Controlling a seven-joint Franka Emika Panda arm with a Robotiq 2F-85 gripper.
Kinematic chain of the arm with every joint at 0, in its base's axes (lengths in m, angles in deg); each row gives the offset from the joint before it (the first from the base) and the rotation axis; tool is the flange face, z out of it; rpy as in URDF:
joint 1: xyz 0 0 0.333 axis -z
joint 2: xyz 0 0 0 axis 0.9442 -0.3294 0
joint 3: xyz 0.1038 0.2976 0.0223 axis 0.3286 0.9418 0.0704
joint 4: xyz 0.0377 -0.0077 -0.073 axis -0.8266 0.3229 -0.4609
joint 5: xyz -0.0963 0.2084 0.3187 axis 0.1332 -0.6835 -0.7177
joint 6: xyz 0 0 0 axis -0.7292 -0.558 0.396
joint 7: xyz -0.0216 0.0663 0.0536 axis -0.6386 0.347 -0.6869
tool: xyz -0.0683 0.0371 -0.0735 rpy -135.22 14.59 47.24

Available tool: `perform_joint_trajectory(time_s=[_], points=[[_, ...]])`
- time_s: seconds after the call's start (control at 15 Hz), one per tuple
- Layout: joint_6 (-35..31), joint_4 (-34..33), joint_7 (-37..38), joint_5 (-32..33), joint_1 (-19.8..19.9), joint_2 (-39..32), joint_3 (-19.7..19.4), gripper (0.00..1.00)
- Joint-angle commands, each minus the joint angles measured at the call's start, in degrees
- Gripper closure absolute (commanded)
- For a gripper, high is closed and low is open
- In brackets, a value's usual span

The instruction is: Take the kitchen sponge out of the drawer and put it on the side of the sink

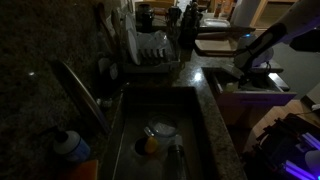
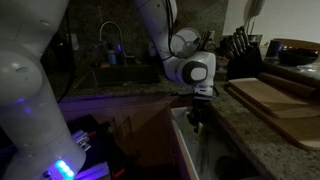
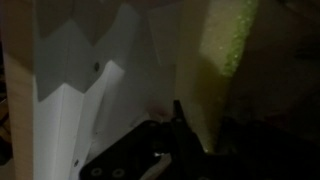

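Dim kitchen, granite counter [image 1: 216,132]: claw [image 2: 199,118] down in the drawer [image 2: 183,137], reaching the kitchen sponge [image 3: 226,44]; open or closed, I cannot tell. Next, probably a lift toward the sink [image 1: 160,106].

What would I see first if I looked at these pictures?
A big white robot arm reaches down, its tool over the open drawer. In the wrist view the yellow-green kitchen sponge shows against the drawer's pale inside. A purple glow shines low beside the arm.

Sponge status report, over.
Pincer over open drawer, jaws unclear. Sponge in drawer, ahead of pincer. No blocker seen, picture dim.
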Motion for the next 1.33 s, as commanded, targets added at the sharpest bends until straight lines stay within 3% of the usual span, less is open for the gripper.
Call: perform_joint_trajectory(time_s=[0.0, 0.33, 0.53, 0.73, 0.87, 0.93, 1.0, 1.07, 1.13, 1.27], points=[[1.15, 0.42, 1.69, 0.94, -0.77, 1.55, -1.18, 0.95], [2.89, 3.48, 2.87, 4.32, -2.82, 7.96, -3.61, 0.97], [2.39, 7.53, 4.73, 10.99, -4.74, 16.69, -6.6, 0.97], [0.42, 12.39, 6.26, 18.95, -4.29, 26.69, -6.75, 0.97], [-4.14, 15.88, 17.97, 29.68, -4.68, 32.72, -7.26, 0.97], [-4.42, 16.24, 22.7, 34.64, -8.99, 34.84, -11.46, 0.97], [-3.5, 15.49, 27.78, 39.97, -9.63, 36.72, -12.0, 0.97], [-2.53, 15.19, 32.92, 45.34, -9.69, 39.11, -11.38, 0.97], [-1.53, 15.35, 37.77, 50.49, -1.57, 41.95, -2.53, 0.97], [-0.14, 16.58, 47.19, 59.62, 1.29, 47.28, 2.99, 0.97]])
